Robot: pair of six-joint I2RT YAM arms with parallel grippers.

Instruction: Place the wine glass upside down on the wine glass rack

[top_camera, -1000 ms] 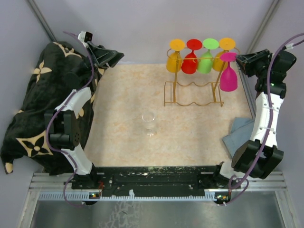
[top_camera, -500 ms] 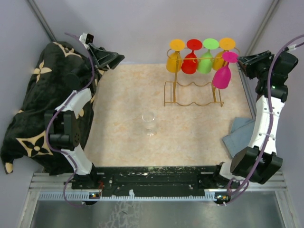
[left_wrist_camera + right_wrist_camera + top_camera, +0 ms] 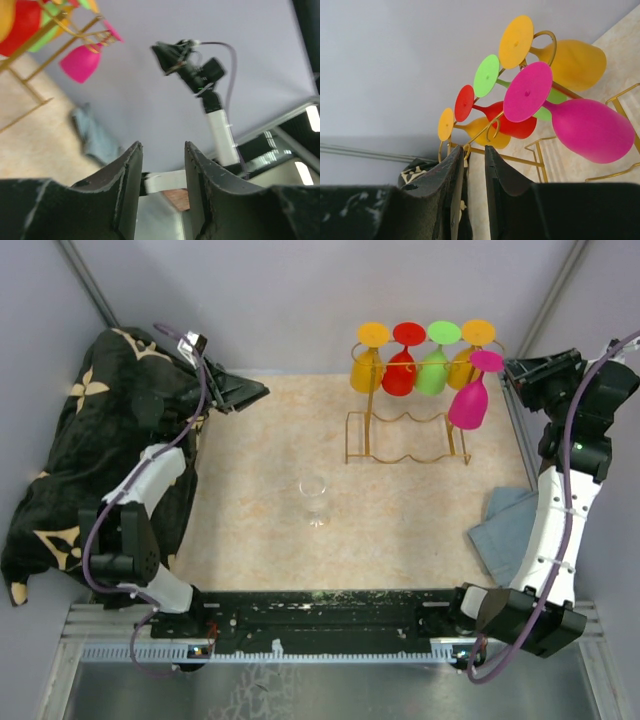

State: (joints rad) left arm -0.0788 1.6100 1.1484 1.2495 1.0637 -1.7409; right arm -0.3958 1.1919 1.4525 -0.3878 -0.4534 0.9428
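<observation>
Wine glass rack (image 3: pixel 408 420) at the table's far right, 5 coloured glasses (image 3: pixel 400 370) hung upside down along it. Pink wine glass (image 3: pixel 467 405) hangs tilted at its right end. Only the top view shows the clear wine glass (image 3: pixel 314 498), upright at mid-table, well apart from the rack. Right wrist view: right gripper (image 3: pixel 472 150) jaws narrowly parted, grasping nothing, near the pink foot. Left wrist view: left gripper (image 3: pixel 162 147) jaws parted, grasping nothing.

Lab robot cell — grey panels (image 3: pixel 300 300), aluminium rail (image 3: pixel 330 652).
</observation>
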